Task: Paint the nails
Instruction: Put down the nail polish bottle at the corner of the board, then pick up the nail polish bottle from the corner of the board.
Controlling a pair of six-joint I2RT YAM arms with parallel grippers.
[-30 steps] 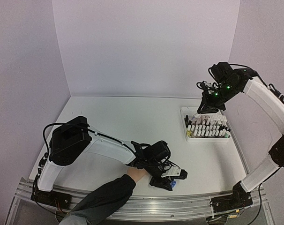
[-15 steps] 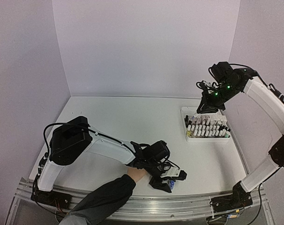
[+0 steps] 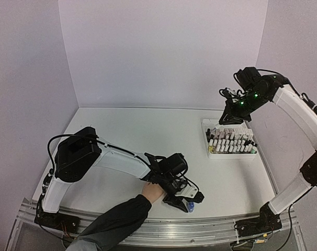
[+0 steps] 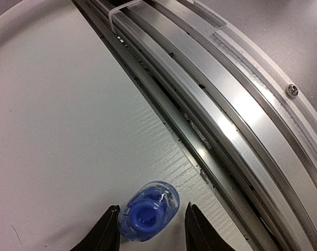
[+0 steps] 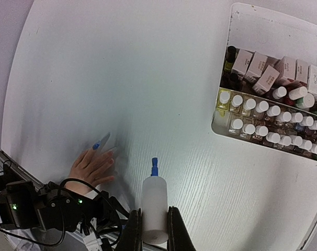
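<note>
A light-skinned hand (image 5: pixel 90 168) with a dark sleeve (image 3: pixel 114 222) lies flat near the table's front edge. One fingernail (image 5: pixel 96 146) is painted blue; the others look bare pinkish. In the top view the hand (image 3: pixel 153 192) is mostly hidden under my left arm. My left gripper (image 4: pixel 151 209) is open and straddles an uncapped blue polish bottle (image 4: pixel 148 214) standing on the table; the left finger is at the glass and the right finger is a gap away. My right gripper (image 5: pixel 152 222) is shut on a white cap with a blue brush (image 5: pixel 155 167), held high above the table (image 3: pixel 233 111).
A white tray (image 3: pixel 205 125) packed with several small polish bottles and boxes stands at the back right, also in the right wrist view (image 5: pixel 233 15). An aluminium rail (image 4: pixel 226 104) runs along the table's near edge, close to the blue bottle (image 3: pixel 191 207).
My left gripper has barely moved, over the blue bottle. The right arm with the brush cap has barely moved.
</note>
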